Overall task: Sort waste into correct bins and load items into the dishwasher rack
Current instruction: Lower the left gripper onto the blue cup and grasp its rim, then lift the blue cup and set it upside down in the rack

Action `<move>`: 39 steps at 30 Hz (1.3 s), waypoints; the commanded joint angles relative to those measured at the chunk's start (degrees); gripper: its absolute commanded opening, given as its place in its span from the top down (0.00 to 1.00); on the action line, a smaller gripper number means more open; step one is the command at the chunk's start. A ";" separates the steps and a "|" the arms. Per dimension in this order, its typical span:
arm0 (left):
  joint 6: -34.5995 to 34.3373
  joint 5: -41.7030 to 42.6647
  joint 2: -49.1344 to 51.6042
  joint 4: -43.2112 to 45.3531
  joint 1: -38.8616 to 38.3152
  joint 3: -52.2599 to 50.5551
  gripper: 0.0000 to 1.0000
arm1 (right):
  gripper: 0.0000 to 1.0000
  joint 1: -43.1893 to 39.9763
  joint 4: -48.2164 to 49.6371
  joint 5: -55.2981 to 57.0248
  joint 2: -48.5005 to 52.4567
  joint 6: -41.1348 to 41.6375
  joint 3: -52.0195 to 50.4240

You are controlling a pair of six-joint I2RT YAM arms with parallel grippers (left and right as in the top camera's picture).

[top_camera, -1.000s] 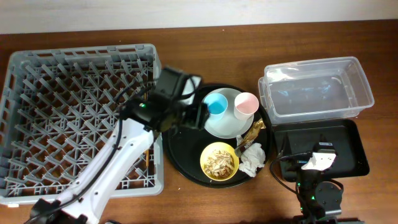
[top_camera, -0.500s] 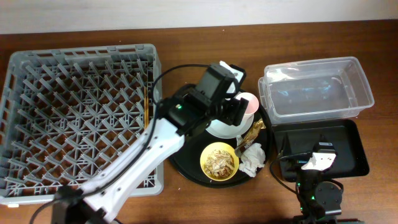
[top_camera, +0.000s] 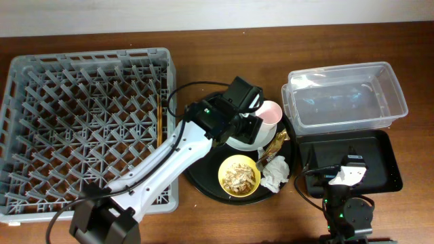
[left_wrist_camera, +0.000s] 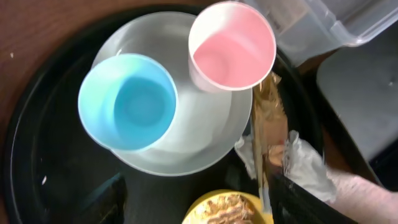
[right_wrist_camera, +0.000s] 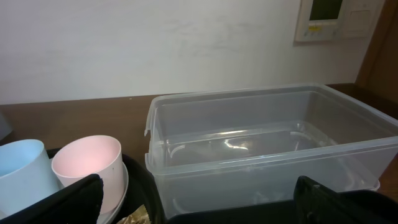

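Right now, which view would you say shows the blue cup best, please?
The left wrist view: the blue cup shows whole, on the pale plate. The right wrist view catches only its side at the edge; overhead, the left arm hides it.

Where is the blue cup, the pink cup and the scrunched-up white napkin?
blue cup [left_wrist_camera: 127,102], left wrist view, on its inside bottom.
pink cup [left_wrist_camera: 231,48], left wrist view, on its inside bottom.
napkin [top_camera: 274,174], overhead view, on the middle of the crumpled paper.

Overhead looks straight down; both wrist views share the pink cup [left_wrist_camera: 231,45]
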 commanded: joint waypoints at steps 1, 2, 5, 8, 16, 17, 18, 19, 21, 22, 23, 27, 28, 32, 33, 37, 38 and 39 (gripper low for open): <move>0.74 -0.85 0.31 -1.07 -0.24 0.35 0.29 | 0.02 0.26 -0.33 0.92 -0.33 0.26 -0.31; 0.74 -0.83 0.31 -1.25 -0.24 0.31 0.29 | 0.02 0.26 -0.35 0.92 -0.33 0.26 -0.31; 0.74 -0.83 0.31 -1.53 -0.24 0.31 0.29 | 0.02 0.26 -0.33 0.92 -0.33 0.26 -0.31; 0.72 -2.03 0.33 -1.31 -0.24 0.31 0.36 | 0.02 0.26 -0.33 0.92 -0.33 0.26 -0.31; 0.74 -6.82 4.09 0.28 -0.24 0.31 0.58 | 0.02 0.26 -0.33 0.92 -0.33 0.26 -0.31; 0.76 -6.86 4.98 0.55 -0.24 0.31 0.59 | 0.01 0.26 -0.33 0.92 -0.33 0.26 -0.31; 0.76 -6.84 5.95 1.09 -0.24 0.31 0.62 | 0.02 0.26 -0.33 0.92 -0.33 0.26 -0.31; 0.76 -6.84 6.71 1.60 -0.24 0.31 0.70 | 0.02 0.26 -0.33 0.92 -0.33 0.26 -0.31; 1.40 -6.82 8.28 2.99 -0.24 0.31 0.74 | 0.02 0.26 -0.33 0.92 -0.33 0.26 -0.31; 2.40 -6.84 8.87 3.78 -0.24 0.31 0.75 | 0.02 0.26 -0.33 0.92 -0.33 0.26 -0.31; 3.26 -6.84 9.22 4.39 -0.24 0.31 0.76 | 0.02 0.26 -0.33 0.92 -0.33 0.26 -0.31; 6.60 -6.86 9.60 7.21 -0.24 0.26 0.76 | 0.02 0.26 -0.33 0.92 -0.33 0.26 -0.31; 7.48 -6.84 9.66 7.72 -0.24 0.26 0.75 | 0.02 0.26 -0.33 0.92 -0.33 0.26 -0.31; 9.27 -6.84 11.47 8.70 -0.24 0.24 0.76 | 0.02 0.26 -0.33 0.92 -0.33 0.26 -0.31; 9.27 -6.82 11.93 8.68 -0.24 0.24 0.75 | 0.02 0.26 -0.33 0.92 -0.33 0.26 -0.31; 9.68 -6.88 13.97 8.83 -0.24 0.24 0.81 | 0.02 0.26 -0.33 0.92 -0.33 0.26 -0.31; 9.68 -6.91 13.97 8.90 -0.22 0.26 0.88 | 0.02 0.26 -0.33 0.92 -0.33 0.26 -0.31; 9.64 -7.65 13.86 9.11 -0.17 0.33 0.94 | 0.02 0.26 -0.33 0.92 -0.33 0.26 -0.31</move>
